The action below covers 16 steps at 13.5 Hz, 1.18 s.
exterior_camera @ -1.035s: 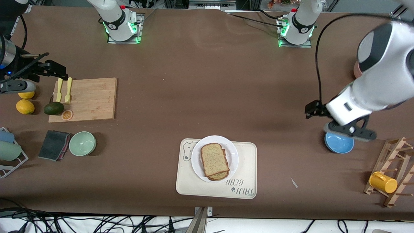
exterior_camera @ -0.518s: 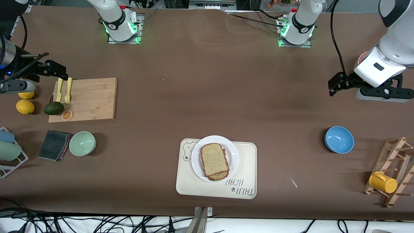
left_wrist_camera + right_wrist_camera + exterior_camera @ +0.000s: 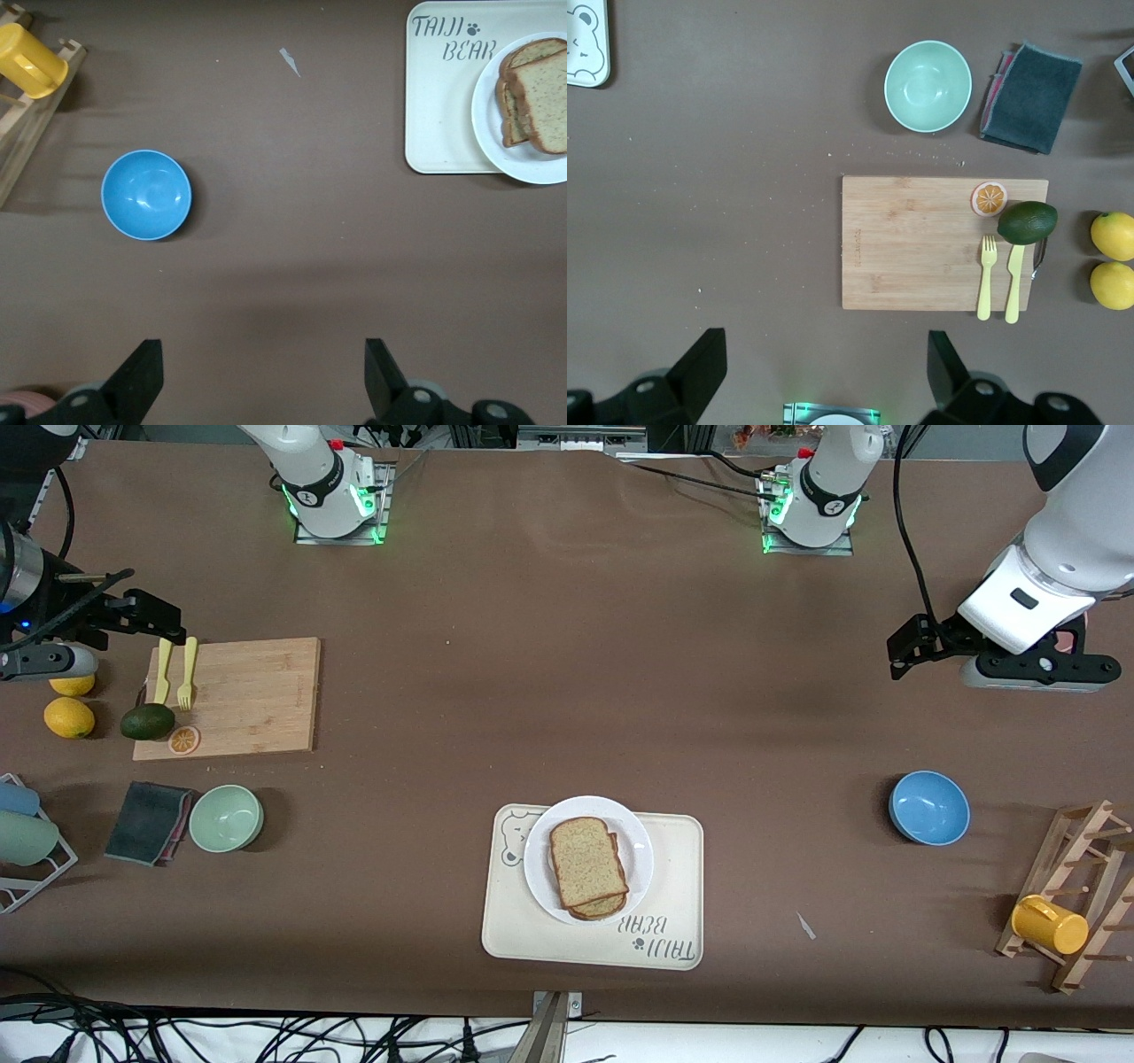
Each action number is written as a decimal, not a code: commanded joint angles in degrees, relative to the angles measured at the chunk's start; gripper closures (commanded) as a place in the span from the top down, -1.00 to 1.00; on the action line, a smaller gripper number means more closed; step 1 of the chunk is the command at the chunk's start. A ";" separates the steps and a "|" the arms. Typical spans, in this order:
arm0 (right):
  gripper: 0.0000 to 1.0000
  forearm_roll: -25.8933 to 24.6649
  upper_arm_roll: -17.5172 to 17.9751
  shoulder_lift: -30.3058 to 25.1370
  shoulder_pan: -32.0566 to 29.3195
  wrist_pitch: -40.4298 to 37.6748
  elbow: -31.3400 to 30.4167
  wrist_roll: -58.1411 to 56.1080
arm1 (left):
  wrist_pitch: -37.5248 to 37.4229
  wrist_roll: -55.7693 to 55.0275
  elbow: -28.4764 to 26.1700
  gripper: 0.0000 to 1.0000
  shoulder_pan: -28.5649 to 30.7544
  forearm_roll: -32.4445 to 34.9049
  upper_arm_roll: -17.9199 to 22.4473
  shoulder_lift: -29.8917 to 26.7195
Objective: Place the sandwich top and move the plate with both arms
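The left gripper (image 3: pixel 261 376) hangs with its fingers spread wide and empty, above bare table at the left arm's end, with the blue bowl (image 3: pixel 928 807) nearer the front camera. The right gripper (image 3: pixel 822 372) is likewise wide open and empty, over the table beside the wooden cutting board (image 3: pixel 232 696) at the right arm's end. The sandwich top (image 3: pixel 586 861) lies on a lower slice on the white plate (image 3: pixel 640 852). The plate rests on the cream bear tray (image 3: pixel 673 886), near the table's front edge.
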 commanded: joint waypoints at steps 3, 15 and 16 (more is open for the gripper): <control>0.99 -0.53 -0.22 -0.38 -0.41 -0.83 0.74 -0.41 | -1.25 0.16 -1.02 1.00 -0.42 -1.97 0.77 -1.68; 0.99 -0.53 -1.11 -0.74 -0.41 -1.45 0.83 -0.50 | -3.89 0.34 0.13 1.00 -0.42 -1.88 0.85 -1.59; 0.99 -0.53 -1.11 -0.74 -0.41 -1.45 0.83 -0.50 | -3.89 0.34 0.13 1.00 -0.42 -1.88 0.85 -1.59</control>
